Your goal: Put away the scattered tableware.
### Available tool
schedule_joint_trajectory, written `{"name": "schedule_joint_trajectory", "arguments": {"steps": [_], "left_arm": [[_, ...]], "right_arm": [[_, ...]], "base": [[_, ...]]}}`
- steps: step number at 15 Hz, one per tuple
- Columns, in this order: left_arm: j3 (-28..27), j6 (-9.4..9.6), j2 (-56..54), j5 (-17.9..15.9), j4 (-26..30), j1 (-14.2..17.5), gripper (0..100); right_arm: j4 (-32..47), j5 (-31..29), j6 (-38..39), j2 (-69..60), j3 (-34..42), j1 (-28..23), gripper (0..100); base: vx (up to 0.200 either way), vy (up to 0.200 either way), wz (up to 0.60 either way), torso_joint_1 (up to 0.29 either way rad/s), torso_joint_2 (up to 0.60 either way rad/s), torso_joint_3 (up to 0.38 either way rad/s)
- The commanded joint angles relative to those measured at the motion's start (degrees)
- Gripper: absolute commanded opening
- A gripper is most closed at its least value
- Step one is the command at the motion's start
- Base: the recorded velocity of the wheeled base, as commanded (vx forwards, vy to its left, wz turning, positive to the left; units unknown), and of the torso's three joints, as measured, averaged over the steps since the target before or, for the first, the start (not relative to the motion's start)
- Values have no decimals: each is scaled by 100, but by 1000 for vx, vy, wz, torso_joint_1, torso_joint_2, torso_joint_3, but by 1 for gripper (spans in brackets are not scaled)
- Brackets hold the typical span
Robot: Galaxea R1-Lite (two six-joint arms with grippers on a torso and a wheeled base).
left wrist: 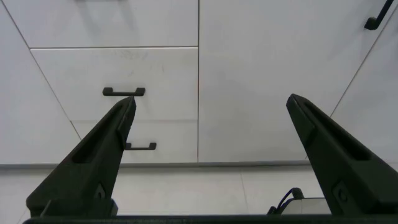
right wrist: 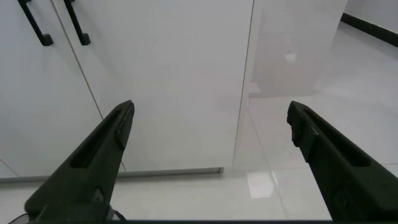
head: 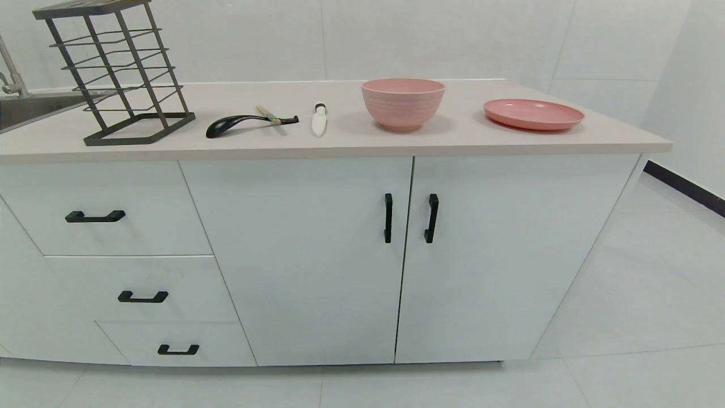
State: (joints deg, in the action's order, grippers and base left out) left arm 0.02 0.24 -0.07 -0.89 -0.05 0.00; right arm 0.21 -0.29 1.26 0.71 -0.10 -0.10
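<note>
While none of the tableware is in our hands yet, the head view lays it all out along the countertop (head: 351,144). Taking the pink bowl (head: 402,103) as the dial's centre, the pink plate (head: 533,113) lies at three o'clock, well apart and toward the counter's right end. The small white utensil (head: 320,120) lies at nine o'clock, and beyond it, also at nine, the black ladle (head: 238,123) has its handle crossing a wooden-handled piece (head: 269,115). The wire dish rack (head: 122,73) stands farthest out, near ten o'clock, beside the sink (head: 34,107). In the left wrist view our left gripper (left wrist: 210,101) is spread wide and carries nothing, facing the drawer front with its black drawer handle (left wrist: 124,92). In the right wrist view our right gripper (right wrist: 210,107) is likewise spread and bare, facing the cabinet front near the two door handles (right wrist: 59,25). We judge that both arms hang low before the cabinet, so lifting them carelessly could knock the counter's lip or snag a handle. Lifting the ladle may drag the wooden piece it crosses. The shallow plate offers little rim to pinch, and a sideways nudge could slide it off the counter's end.
</note>
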Motion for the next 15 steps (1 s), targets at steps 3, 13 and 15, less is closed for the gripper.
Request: {"name": "schedule_joint_trajectory", "arguments": {"steps": [3,13,15], "left_arm": [[-2,2,7,1,-4,0,100],[-2,20,7,1,-4,0,100],[-2,11,7,1,-4,0,100]], "right_arm": [[-812,-23,6,0,-421,-17,100],[392,1769,-126,1476,-1722,10,100],[348,2279,-249,2258,-1739,19,100]], "base": [[0,0,0,0,0,0],[0,0,0,0,0,0],[0,0,0,0,0,0]]}}
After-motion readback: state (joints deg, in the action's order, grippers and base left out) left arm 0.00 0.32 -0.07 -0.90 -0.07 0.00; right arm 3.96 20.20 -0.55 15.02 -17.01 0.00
